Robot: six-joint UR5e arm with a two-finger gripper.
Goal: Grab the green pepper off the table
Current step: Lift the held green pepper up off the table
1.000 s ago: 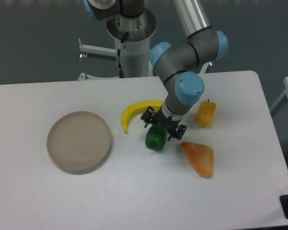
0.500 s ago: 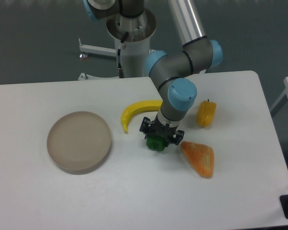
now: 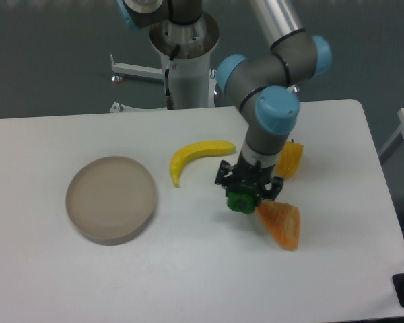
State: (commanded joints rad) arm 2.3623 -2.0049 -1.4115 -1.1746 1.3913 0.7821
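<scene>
Jaws are being held shut on the green pepper point(image 3: 240, 200) by the gripper point(image 3: 248, 189). The orange wedge point(image 3: 281, 222) is not being touched by it; banana point(image 3: 194, 157) and yellow-orange pepper point(image 3: 291, 159) are being left nearby on the surface point(image 3: 188, 269).

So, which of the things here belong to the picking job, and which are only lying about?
Belong to the job:
- green pepper, between the fingers of the gripper
- table

Only lying about:
- banana
- yellow-orange pepper, partly behind the arm
- orange wedge-shaped piece
- round tan dish
</scene>
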